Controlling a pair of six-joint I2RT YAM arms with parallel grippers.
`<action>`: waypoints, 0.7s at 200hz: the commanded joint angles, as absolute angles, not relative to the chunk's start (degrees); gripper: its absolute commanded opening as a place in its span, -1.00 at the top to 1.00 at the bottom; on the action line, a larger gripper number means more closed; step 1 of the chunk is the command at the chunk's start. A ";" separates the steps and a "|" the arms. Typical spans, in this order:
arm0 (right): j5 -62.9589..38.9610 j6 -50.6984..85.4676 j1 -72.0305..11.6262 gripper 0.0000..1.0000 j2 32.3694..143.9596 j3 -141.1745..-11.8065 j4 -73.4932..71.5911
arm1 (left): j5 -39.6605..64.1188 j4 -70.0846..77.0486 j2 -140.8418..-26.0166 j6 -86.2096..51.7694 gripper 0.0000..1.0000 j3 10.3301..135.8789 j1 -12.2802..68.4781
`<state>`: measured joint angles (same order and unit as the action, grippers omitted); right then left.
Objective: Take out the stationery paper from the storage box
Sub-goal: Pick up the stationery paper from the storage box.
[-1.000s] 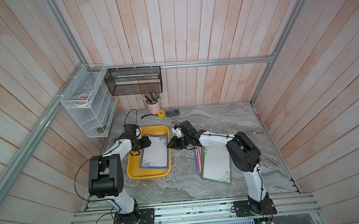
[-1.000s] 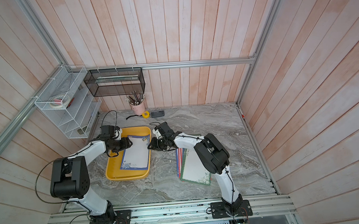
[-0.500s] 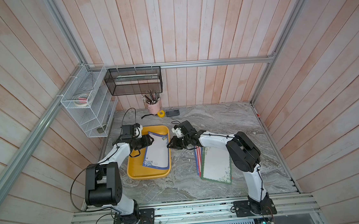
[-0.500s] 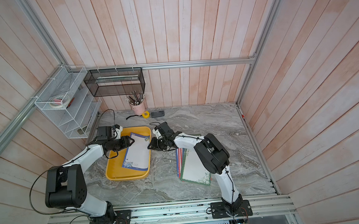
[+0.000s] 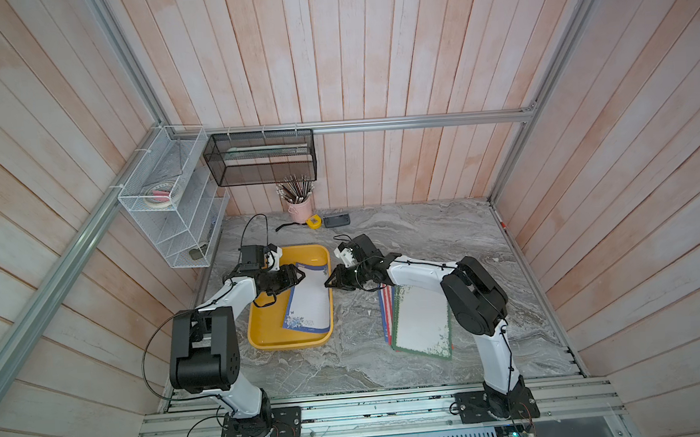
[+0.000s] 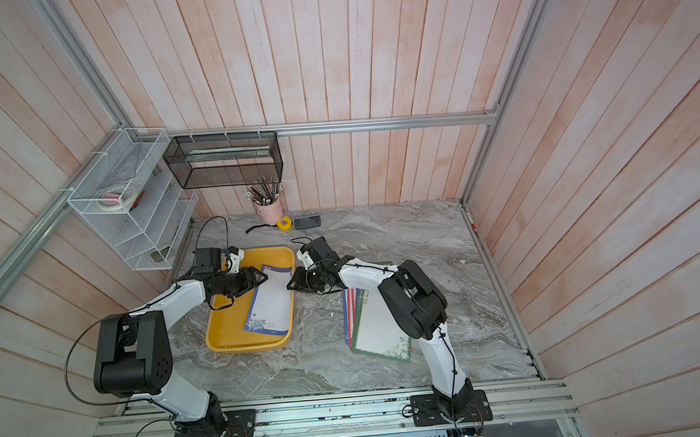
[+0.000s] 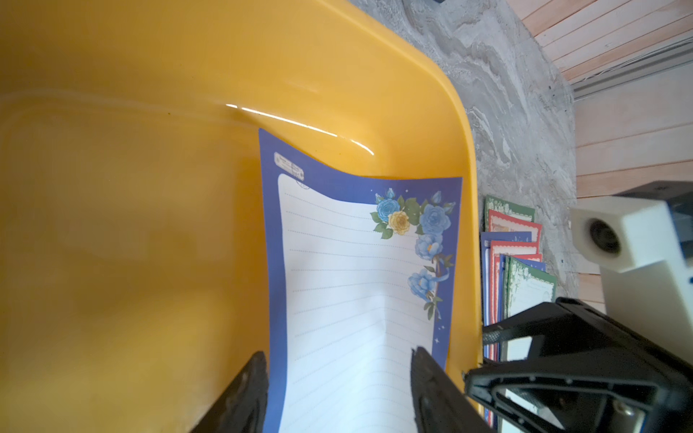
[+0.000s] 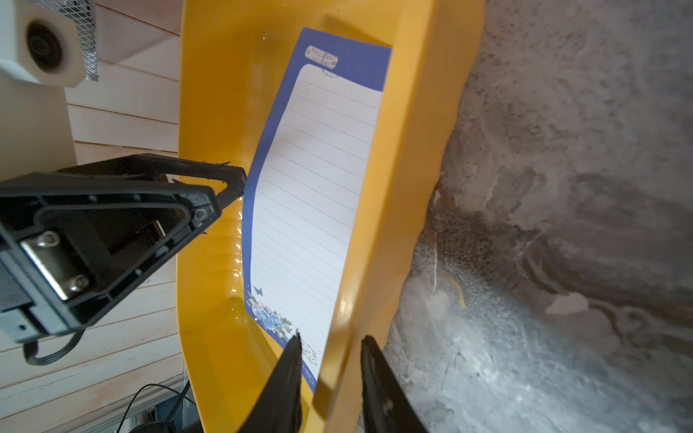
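Note:
One sheet of stationery paper (image 5: pixel 307 301) (image 6: pixel 271 301) with a blue floral border lies aslant in the yellow storage box (image 5: pixel 263 329) (image 6: pixel 222 331). Its right edge rides up the box's right wall and it bows in the middle (image 7: pixel 345 262) (image 8: pixel 311 187). My left gripper (image 5: pixel 299 276) (image 7: pixel 339 356) is open, with its two fingertips spread across the sheet's far end. My right gripper (image 5: pixel 328 282) (image 8: pixel 330 341) straddles the box's right wall (image 8: pixel 397 187), one finger inside on the sheet's corner and one outside, closed on the wall. Several more sheets (image 5: pixel 421 319) (image 7: pixel 513 240) lie stacked on the table to the right of the box.
A pink pencil cup (image 5: pixel 300 208), a yellow tape measure (image 5: pixel 313 221) and a small black device (image 5: pixel 336 219) stand by the back wall. A white wire rack (image 5: pixel 173 222) and a black mesh basket (image 5: pixel 259 158) hang at the back left.
My left gripper has moved a little to the right onto the sheet's far end, and the sheet now lies more aslant against the right wall. The right arm has held still.

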<state>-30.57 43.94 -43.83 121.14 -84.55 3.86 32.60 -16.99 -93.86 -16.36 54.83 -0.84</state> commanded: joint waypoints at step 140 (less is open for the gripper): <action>-30.85 44.78 -44.13 0.49 121.83 -84.72 3.37 | 40.26 -13.10 -89.90 -18.32 0.01 52.72 -0.88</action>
